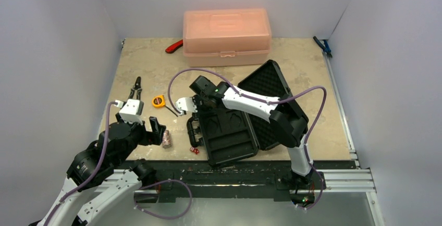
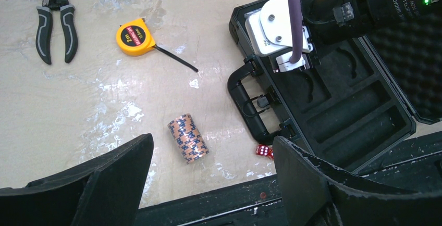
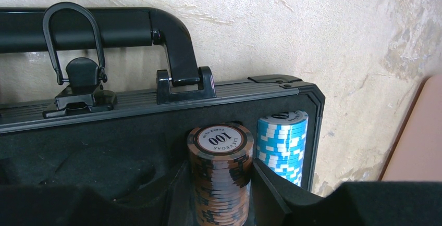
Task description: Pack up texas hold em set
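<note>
The black foam-lined briefcase (image 1: 229,143) lies open at mid-table, handle (image 2: 245,101) to the left. My right gripper (image 1: 187,107) is over its far-left corner, opening around a reddish-brown chip stack (image 3: 221,176) standing in the foam (image 3: 94,163), next to a blue stack (image 3: 281,141) seated in the corner slot. My left gripper (image 2: 212,145) is open and empty above the near edge. Another reddish-brown stack (image 2: 188,138) lies on its side on the table between its fingers' line of view. Two red dice (image 2: 264,151) lie beside the handle. No grey stack shows.
A translucent pink box (image 1: 226,36) stands at the back. A yellow tape measure (image 2: 134,37) and black pliers (image 2: 54,23) lie left of the case. A red-handled tool (image 1: 174,46) lies by the box, a blue tool (image 1: 323,46) at the far right.
</note>
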Action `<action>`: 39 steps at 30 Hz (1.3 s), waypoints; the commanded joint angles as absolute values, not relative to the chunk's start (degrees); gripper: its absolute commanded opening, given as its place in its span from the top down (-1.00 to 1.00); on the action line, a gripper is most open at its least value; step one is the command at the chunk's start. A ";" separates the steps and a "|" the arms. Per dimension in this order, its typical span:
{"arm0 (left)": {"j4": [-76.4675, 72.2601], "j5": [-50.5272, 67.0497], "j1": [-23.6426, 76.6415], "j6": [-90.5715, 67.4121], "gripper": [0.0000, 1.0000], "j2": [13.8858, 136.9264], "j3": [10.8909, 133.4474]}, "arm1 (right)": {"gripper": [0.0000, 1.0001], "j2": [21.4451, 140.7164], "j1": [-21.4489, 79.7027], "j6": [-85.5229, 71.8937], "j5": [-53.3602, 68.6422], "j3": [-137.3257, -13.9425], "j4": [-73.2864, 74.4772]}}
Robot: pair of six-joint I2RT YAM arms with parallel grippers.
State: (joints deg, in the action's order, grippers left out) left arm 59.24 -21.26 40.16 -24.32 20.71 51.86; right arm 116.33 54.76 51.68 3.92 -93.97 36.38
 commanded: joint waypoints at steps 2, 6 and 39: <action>58.01 -21.71 40.01 -23.29 -0.69 20.76 51.79 | -0.05 116.99 56.94 51.79 7.32 -95.73 33.84; 58.01 -21.66 40.03 -23.25 -0.69 20.81 51.71 | -0.16 115.93 56.98 50.90 8.67 -95.65 33.43; 62.28 -27.47 39.99 -28.48 -1.00 34.53 53.50 | -0.98 79.84 57.13 27.57 9.61 -64.76 4.79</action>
